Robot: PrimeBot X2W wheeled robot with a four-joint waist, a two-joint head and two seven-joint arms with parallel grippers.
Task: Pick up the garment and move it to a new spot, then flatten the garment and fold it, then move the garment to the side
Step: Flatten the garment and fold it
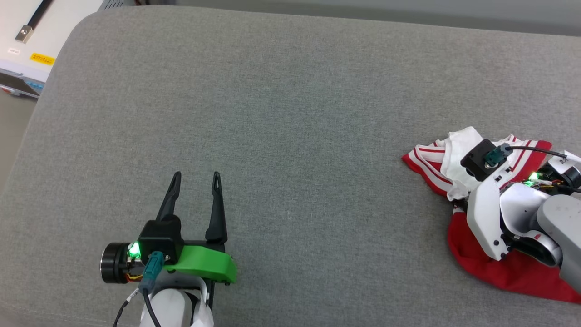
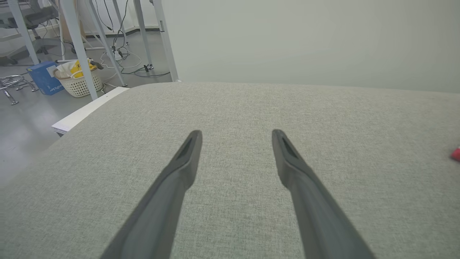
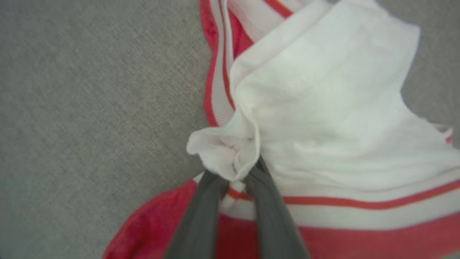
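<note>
Right gripper (image 3: 235, 172): fingers nipped together on a bunched fold of white sleeve cloth, low centre of the right wrist view.
Garment (image 1: 494, 268): crumpled in a heap at the right edge of the head view, red body lower, white sleeve and striped trim upper.
Handling: likely light, limp and stretchy; one pinch should lift it, though it will dangle and bunch. Seams or striped trim look the firmer hold.
Left gripper (image 1: 196, 179): fingers spread wide, empty, lower left, well apart from the heap.
Cushion (image 1: 272, 113): grey woven cloth, bearing the heap.
</note>
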